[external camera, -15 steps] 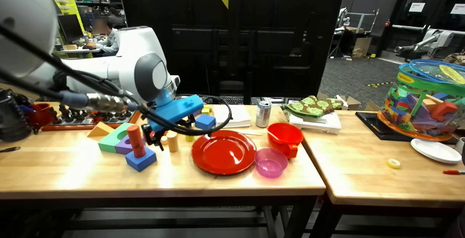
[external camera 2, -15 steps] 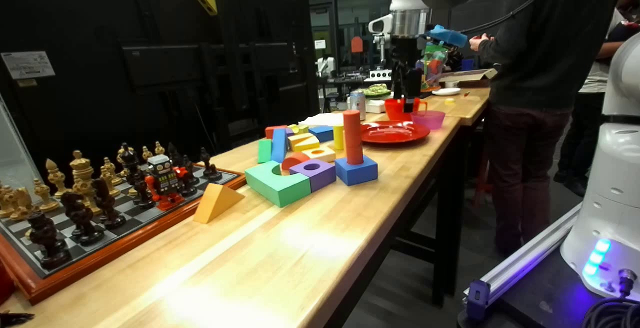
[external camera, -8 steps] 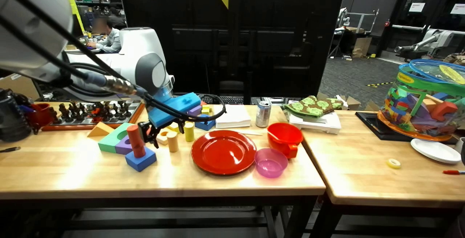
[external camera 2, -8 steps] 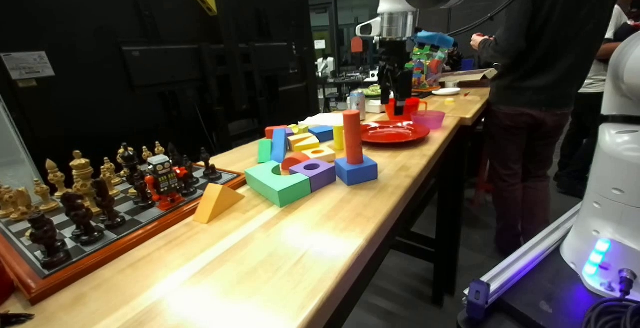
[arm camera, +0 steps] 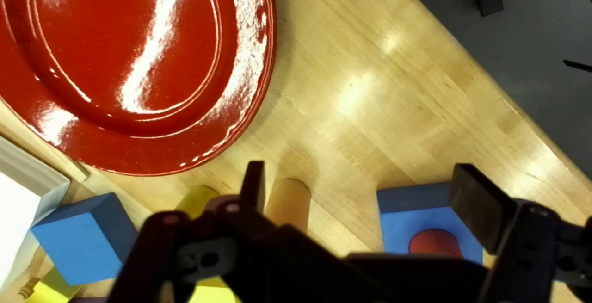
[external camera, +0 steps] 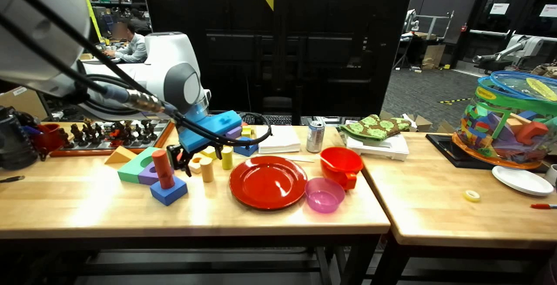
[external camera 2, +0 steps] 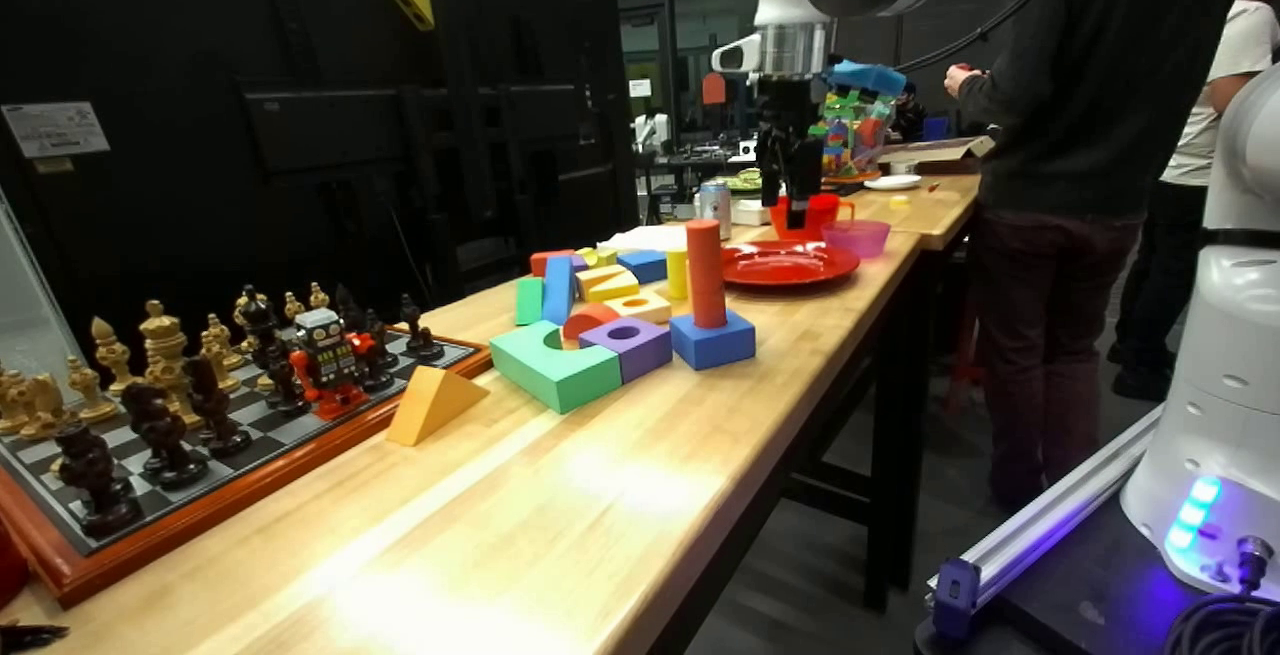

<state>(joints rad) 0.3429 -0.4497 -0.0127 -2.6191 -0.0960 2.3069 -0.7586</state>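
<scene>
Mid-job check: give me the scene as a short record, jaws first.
Jaws: open, nothing held, above light wooden table
Near jaws: upright tan cylindrical block; upright red cylindrical column on blue rectangular block
Beside those: glossy red round plate
Past plate: translucent pink round bowl, red handled cup
Unclear: jaws' height relative to column top

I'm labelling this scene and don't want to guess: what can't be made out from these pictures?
Tan cylinder: one end hidden by the gripper in the wrist view.
Red plate: cut off by the wrist view's top and left edges.
Red cup: partly hidden by the gripper in an exterior view.
Chessboard: cut off by the left edge in an exterior view.
Can: print too small to read in both exterior views.
</scene>
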